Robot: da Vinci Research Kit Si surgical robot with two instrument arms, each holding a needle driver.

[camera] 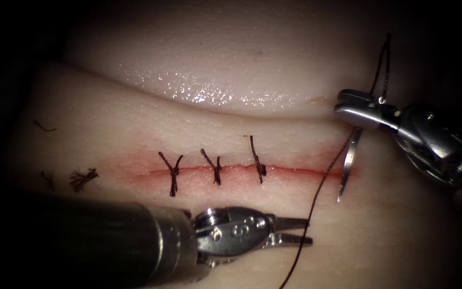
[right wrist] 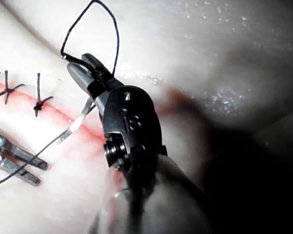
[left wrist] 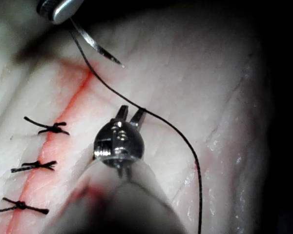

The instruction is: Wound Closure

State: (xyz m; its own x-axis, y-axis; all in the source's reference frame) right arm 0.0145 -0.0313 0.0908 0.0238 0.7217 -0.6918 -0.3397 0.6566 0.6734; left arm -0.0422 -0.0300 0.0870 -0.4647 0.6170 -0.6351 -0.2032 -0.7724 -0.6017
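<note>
Right tool (camera: 356,109) is gripping the needle (camera: 348,160) near its thread end, above the cut's (camera: 295,170) right end; needle is hanging point-down across the cut, clear of the tissue (camera: 135,128). Left tool (camera: 295,231), jaws slightly parted, is holding nothing; thread (camera: 316,195) is running just past its tips, needle up and right.

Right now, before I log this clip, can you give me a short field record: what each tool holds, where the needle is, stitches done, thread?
right tool: end effector shut on the needle near its blunt end
needle: hangs over the right end of the cut, tip down, not in the tissue
left tool: end effector slightly open, holding nothing, thread passing by its tips
stitches: three knotted stitches across the cut
cut ends: short bits of thread left of the cut
</note>
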